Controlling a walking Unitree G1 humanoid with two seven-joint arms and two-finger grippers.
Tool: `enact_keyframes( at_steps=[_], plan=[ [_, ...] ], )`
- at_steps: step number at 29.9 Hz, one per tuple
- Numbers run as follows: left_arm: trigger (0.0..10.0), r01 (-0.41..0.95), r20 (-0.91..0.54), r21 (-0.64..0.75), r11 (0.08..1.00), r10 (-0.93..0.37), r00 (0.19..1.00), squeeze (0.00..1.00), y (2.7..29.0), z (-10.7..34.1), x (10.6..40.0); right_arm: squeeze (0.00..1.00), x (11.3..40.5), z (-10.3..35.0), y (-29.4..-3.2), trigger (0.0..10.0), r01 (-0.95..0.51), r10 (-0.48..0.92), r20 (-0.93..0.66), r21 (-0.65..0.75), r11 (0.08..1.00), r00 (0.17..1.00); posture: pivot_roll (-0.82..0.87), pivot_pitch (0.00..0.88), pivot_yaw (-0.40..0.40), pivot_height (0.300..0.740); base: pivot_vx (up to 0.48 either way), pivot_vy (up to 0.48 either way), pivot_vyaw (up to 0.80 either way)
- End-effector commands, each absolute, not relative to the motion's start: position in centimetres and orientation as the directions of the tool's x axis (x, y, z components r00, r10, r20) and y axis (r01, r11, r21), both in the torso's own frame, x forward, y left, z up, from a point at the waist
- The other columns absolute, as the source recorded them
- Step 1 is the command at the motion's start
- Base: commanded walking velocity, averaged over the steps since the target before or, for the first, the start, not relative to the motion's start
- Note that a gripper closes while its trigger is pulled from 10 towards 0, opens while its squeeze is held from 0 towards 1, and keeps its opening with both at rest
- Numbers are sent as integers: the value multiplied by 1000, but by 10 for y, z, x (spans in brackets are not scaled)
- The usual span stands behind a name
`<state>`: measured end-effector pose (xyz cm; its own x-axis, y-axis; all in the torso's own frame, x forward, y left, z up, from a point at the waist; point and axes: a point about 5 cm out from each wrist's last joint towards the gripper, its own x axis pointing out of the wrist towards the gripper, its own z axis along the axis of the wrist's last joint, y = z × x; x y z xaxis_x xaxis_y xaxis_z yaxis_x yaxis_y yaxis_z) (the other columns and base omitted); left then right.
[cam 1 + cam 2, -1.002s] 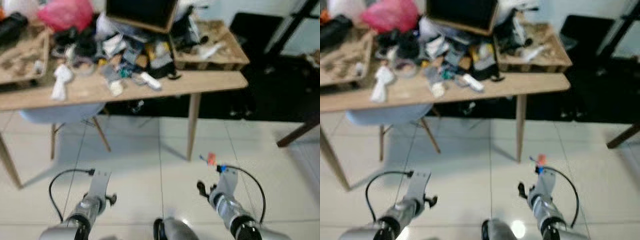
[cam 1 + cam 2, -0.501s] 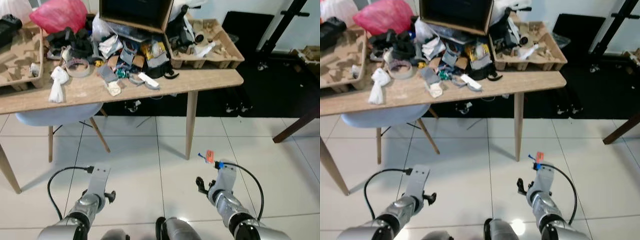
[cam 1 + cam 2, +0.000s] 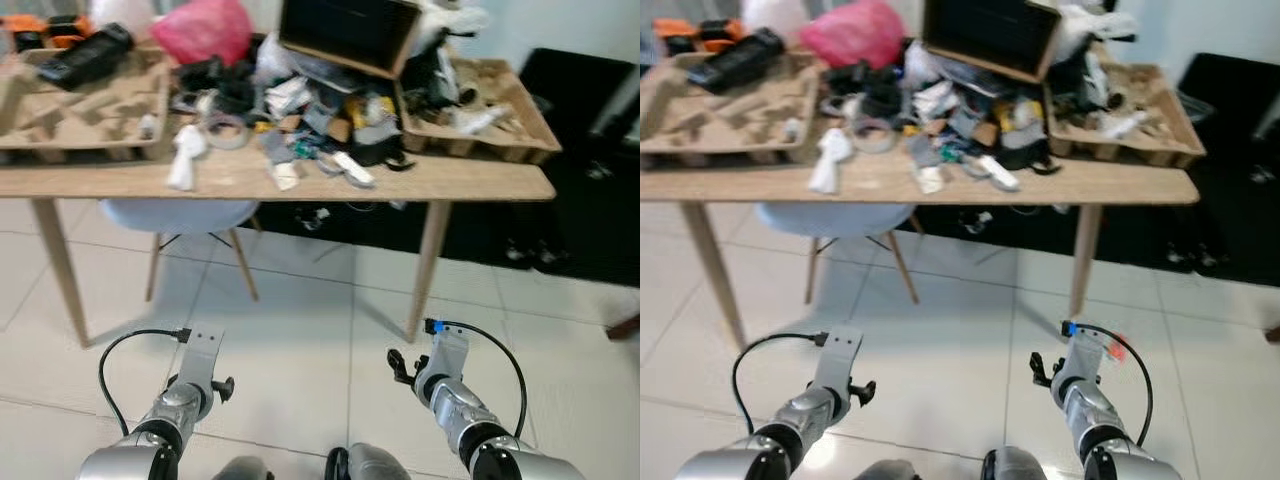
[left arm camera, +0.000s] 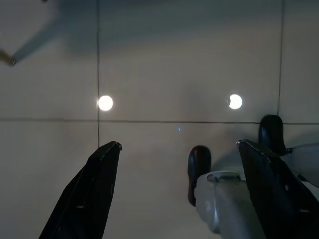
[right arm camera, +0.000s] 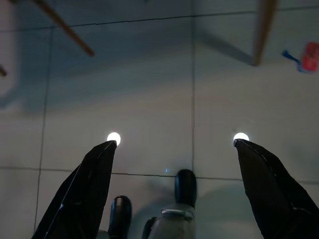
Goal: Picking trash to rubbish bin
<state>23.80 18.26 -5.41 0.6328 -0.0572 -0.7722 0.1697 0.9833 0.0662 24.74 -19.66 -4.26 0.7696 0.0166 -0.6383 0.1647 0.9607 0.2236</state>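
Both grippers hang low over the pale tiled floor. The left gripper has its fingers spread wide with nothing between them, and the right gripper is spread and empty too. A small red scrap of trash lies on the tiles near the right arm, close to a table leg. Bare tiles stretch ahead to the wooden table, whose front edge runs across the view. Its top is heaped with clutter, blurred and hard to sort. A chair sits partly hidden beneath it.
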Motion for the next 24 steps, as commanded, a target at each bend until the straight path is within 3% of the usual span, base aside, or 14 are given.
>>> enact_keyframes(
  at_steps=[1, 5, 24],
  plan=[
    [10000, 182, -791, 79, 980, -50, 610, 0, 186, -59, 230, 0, 243, -46, -197, 10000, 159, 20, -651, 216, 963, 759, 147, 78, -61, 740, 0, 0, 756],
    [10000, 182, -791, 79, 980, -50, 610, 0, 187, -59, 229, 0, 242, -46, -197, 10000, 156, 24, -652, 218, 963, 758, 147, 81, -60, 740, 0, 0, 663],
    [10000, 220, -808, 64, 973, -79, 584, 0, 185, -64, 222, 0, 237, -50, -197, 10000, 197, 16, -666, 245, 949, 746, 140, 111, -53, 740, 0, 0, 0]
  ],
)
